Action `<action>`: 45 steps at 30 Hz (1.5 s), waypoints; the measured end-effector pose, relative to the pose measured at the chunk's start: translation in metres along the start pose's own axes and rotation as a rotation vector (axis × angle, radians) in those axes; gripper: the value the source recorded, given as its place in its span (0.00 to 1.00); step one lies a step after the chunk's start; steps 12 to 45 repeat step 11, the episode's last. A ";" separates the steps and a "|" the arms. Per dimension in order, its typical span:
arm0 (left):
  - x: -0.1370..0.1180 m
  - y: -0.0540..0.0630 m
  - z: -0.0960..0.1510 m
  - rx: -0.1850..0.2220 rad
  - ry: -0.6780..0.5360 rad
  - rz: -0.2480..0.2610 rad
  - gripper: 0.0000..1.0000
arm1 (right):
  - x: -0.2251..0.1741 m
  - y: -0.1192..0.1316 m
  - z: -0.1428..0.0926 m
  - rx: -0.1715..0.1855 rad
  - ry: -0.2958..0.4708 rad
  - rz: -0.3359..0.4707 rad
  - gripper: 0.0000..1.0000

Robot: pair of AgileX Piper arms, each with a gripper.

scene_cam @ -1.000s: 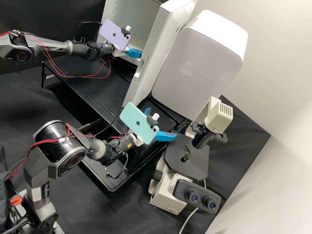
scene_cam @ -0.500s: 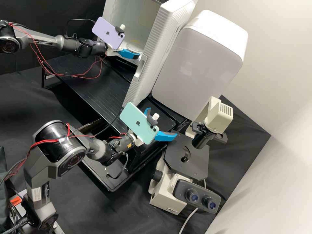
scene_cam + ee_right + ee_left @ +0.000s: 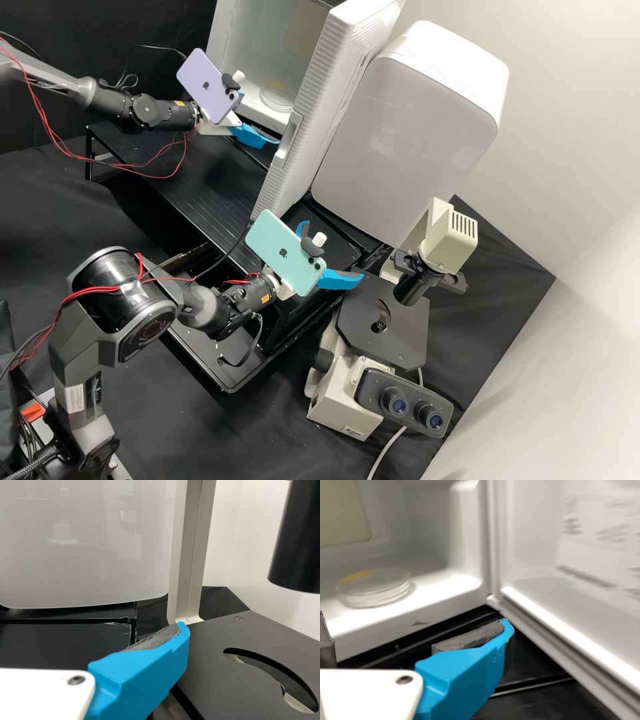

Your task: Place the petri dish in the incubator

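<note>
The clear petri dish point(image 3: 277, 95) point(image 3: 374, 586) lies flat on the floor of the white incubator point(image 3: 247, 40), whose ribbed door point(image 3: 327, 87) stands open. My left gripper point(image 3: 261, 137) point(image 3: 415, 627) hangs just outside the chamber's front lip, open and holding nothing, a short way from the dish. My right gripper point(image 3: 337, 270) is open and empty at the bench's near end, over the edge of the microscope stage point(image 3: 250, 655), and one blue finger point(image 3: 145, 670) of it shows in the right wrist view.
A large white box point(image 3: 413, 127) stands right of the open door. A microscope point(image 3: 387, 347) sits at the front right. The black raised shelf point(image 3: 200, 180) runs below the incubator, and red cables point(image 3: 133, 157) trail from the left arm.
My left gripper has drawn back from the incubator opening, out and to the left, leaving the petri dish on the chamber floor. The right arm has not moved.
</note>
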 end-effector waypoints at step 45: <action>-0.046 -0.008 0.010 0.043 -0.056 0.160 1.00 | 0.000 0.000 0.000 0.000 0.000 0.000 1.00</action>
